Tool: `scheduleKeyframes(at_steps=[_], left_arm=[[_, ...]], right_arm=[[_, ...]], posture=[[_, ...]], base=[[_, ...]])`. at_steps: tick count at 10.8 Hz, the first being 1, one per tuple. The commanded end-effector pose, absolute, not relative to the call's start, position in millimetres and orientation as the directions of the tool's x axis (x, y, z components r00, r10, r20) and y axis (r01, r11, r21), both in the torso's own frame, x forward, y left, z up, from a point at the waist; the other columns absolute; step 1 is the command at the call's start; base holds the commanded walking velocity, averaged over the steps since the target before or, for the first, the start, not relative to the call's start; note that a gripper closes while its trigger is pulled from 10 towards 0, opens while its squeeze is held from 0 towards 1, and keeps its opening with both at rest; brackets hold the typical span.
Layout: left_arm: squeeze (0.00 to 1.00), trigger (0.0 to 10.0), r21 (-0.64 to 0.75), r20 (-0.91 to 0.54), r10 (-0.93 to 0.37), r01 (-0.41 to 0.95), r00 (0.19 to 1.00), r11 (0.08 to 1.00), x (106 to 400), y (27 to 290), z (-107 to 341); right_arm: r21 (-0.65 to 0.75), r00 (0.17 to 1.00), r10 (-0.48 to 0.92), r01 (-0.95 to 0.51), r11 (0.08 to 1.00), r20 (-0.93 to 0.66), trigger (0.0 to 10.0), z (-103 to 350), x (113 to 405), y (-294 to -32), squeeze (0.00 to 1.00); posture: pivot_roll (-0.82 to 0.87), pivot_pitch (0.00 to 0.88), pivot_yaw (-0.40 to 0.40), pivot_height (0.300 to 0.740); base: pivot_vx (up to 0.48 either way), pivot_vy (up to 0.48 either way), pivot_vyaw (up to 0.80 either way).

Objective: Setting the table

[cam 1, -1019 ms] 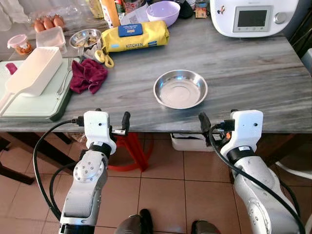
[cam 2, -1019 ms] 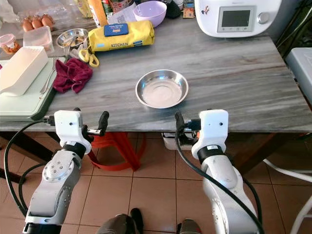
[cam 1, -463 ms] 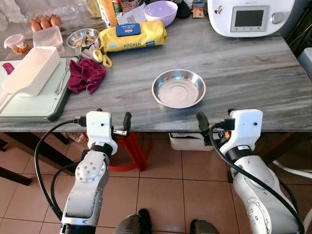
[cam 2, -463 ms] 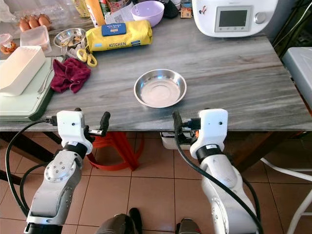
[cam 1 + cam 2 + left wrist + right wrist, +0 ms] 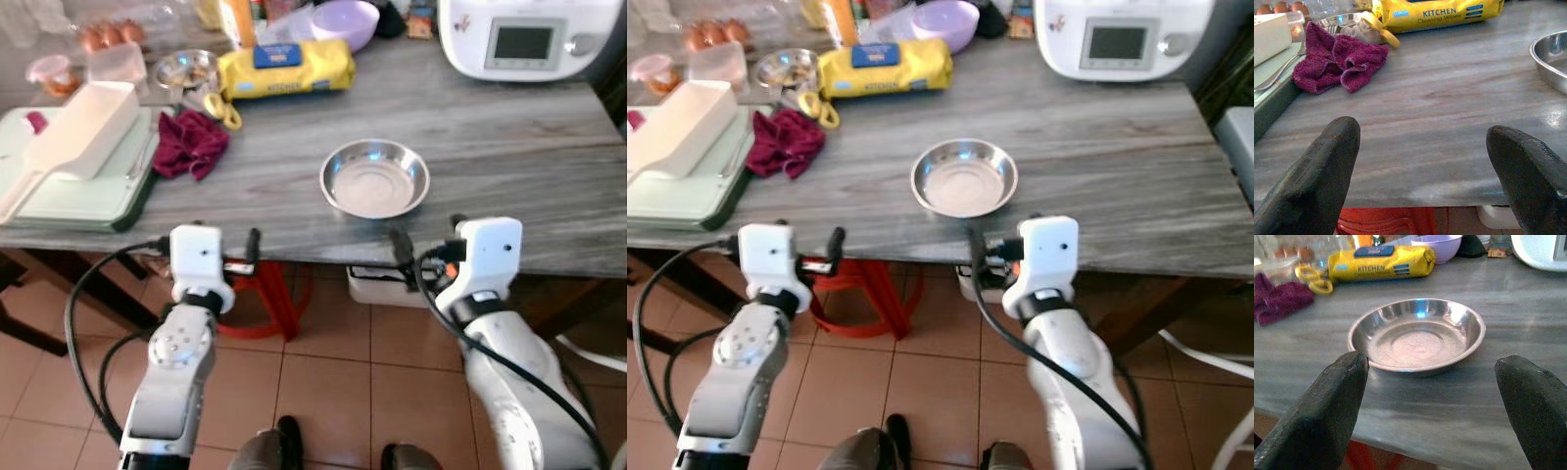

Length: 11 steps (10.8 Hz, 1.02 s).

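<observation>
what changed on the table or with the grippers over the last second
Only the camera view shifted. The round steel dish sits where it was on the grey wooden table. The left gripper and right gripper stay open at the near table edge, holding nothing.

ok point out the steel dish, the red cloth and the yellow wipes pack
steel dish (image 5: pixel 1418 340), right wrist view, inner base
red cloth (image 5: pixel 1339 61), left wrist view, middle fold
wipes pack (image 5: pixel 286 69), left eye view, yellow top
</observation>
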<state>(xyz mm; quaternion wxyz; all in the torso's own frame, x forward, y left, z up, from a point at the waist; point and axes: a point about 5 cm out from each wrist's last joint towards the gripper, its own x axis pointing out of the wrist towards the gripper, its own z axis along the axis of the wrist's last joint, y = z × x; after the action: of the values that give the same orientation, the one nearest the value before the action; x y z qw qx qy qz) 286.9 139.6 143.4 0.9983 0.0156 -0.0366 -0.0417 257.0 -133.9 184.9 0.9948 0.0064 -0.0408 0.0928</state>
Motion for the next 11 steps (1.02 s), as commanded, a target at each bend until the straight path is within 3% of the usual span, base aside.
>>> scheduleKeyframes(at_steps=[1, 5, 11], left_arm=[[0.00, 10.0, 0.038, 0.052, -0.088, 0.086, 0.995, 0.996, 285.6, 140.2, 139.9], [0.00, 10.0, 0.049, 0.046, -0.097, 0.095, 0.994, 0.994, 285.9, 139.0, 139.4], [0.00, 10.0, 0.056, 0.043, -0.103, 0.101, 0.994, 0.993, 287.6, 137.4, 139.5]], right_arm=[[0.009, 0.983, 0.166, -0.167, 0.986, 0.084, 10.0, 187.2, 255.4, -139.3, 0.00], [0.002, 0.984, 0.167, -0.168, 0.986, 0.066, 10.0, 185.5, 257.1, -138.8, 0.00], [0.023, 0.992, 0.103, -0.105, 0.994, 0.076, 10.0, 183.8, 259.2, -141.6, 0.00]], posture=[[-0.15, 0.214, 0.095, 0.740], [-0.15, 0.214, 0.096, 0.740], [-0.15, 0.216, 0.097, 0.740]], base=[[0.000, 0.000, 0.00], [0.000, 0.000, 0.00], [-0.252, 0.000, 0.00]])
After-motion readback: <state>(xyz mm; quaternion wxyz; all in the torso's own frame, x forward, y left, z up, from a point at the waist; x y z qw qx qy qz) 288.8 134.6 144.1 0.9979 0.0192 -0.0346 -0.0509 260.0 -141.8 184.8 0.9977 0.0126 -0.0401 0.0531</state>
